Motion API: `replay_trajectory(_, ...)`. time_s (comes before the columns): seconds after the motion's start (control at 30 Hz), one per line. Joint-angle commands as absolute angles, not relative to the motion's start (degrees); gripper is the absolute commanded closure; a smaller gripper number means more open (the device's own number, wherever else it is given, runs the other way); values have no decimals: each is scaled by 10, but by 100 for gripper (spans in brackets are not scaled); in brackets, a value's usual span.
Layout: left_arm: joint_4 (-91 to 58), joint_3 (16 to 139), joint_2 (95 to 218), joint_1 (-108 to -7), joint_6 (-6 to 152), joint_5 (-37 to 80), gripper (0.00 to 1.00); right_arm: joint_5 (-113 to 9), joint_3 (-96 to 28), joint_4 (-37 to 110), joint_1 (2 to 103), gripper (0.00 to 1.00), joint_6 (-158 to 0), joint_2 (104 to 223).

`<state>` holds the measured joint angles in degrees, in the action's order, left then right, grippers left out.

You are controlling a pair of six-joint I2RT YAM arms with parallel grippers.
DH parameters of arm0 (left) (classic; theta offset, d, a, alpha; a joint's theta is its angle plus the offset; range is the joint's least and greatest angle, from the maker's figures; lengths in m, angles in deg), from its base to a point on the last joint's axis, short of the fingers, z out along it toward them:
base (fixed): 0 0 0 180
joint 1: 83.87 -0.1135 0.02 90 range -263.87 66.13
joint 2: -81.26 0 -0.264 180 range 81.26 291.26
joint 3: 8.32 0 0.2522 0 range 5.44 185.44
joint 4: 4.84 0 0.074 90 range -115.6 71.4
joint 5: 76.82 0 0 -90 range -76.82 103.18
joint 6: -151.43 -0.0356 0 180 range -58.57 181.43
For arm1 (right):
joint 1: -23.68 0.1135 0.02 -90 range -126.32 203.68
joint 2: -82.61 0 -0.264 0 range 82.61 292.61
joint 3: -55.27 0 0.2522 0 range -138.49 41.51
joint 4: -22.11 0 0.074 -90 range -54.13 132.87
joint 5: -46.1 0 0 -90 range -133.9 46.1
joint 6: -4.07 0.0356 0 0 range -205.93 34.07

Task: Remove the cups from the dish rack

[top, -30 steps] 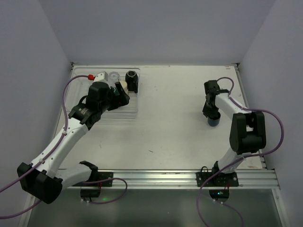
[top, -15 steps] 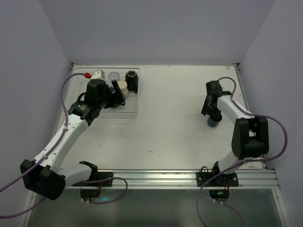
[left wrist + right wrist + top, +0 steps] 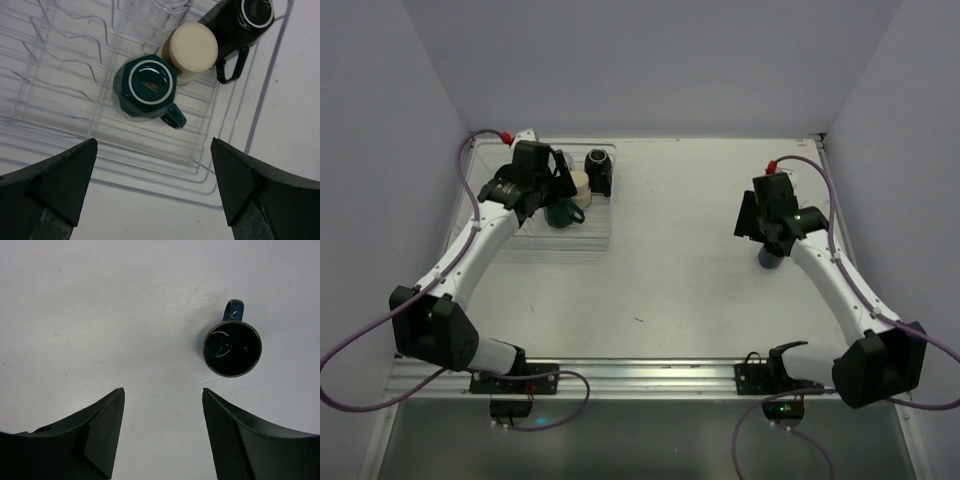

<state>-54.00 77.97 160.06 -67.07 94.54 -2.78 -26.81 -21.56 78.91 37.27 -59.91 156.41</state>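
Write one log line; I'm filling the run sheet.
left pincer open over teal mug in dish rack | right pincer open, blue mug upright on table

Soft, even overhead light, faint shadows, slight glare on the clear dish rack, sharp focus.

You have a white table in front of you. In its far left corner the dish rack, of clear plastic, lies flat on the surface. On the right side, well apart from the rack, the blue cup stands upright directly on the table, mouth up. A small dark mark shows near the middle, and a metal rail runs along the near edge.
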Motion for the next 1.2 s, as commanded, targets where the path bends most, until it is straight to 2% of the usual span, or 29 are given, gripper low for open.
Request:
replay_trajectory(0.0,-560,826,1645,-699,931,-77,0,-258,-219,821,406,34,-587,1506)
replay_trajectory(0.13,-597,897,1732,-702,918,-102,0,-258,-220,840,442,34,-576,1476)
replay_trajectory(0.4,-606,960,1821,-707,908,-72,0,-278,-220,842,463,33,-575,1423)
replay_trajectory(1.17,-589,958,1887,-710,904,-67,0,-281,-199,828,495,33,-549,1433)
